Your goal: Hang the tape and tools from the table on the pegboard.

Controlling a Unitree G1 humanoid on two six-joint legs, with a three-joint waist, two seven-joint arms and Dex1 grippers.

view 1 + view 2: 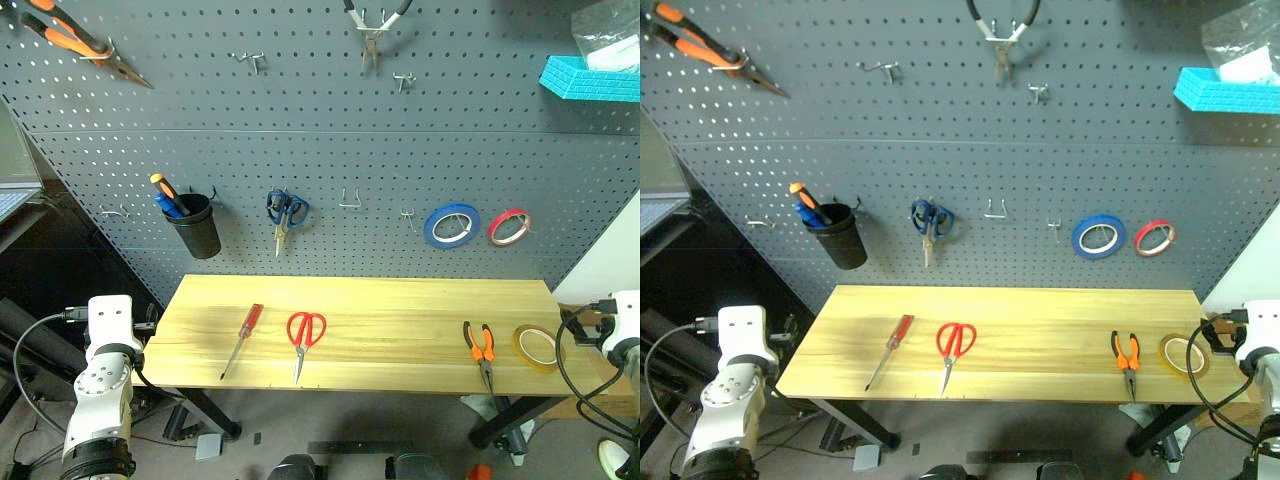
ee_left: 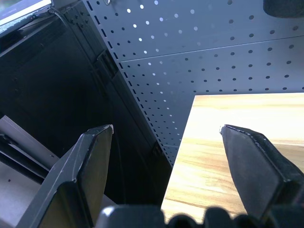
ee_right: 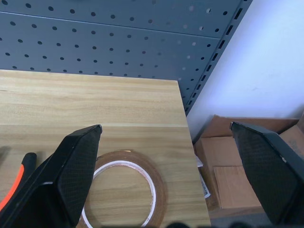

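Yellow-tan tape point(image 3: 124, 190) flat on table point(image 3: 71, 104), just beyond right claw point(image 3: 166, 166).

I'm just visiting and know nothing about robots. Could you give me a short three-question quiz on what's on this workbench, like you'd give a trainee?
1. True or false: the red-handled screwdriver already hangs on the pegboard.
2. Which item lies nearest the right end of the table? A) the red scissors B) the orange-and-black pliers C) the yellow-tan tape ring
3. Fill in: on the pegboard, the blue tape ring hangs beside the ____ tape ring.

Key
1. False: it lies flat on the table.
2. C
3. Red
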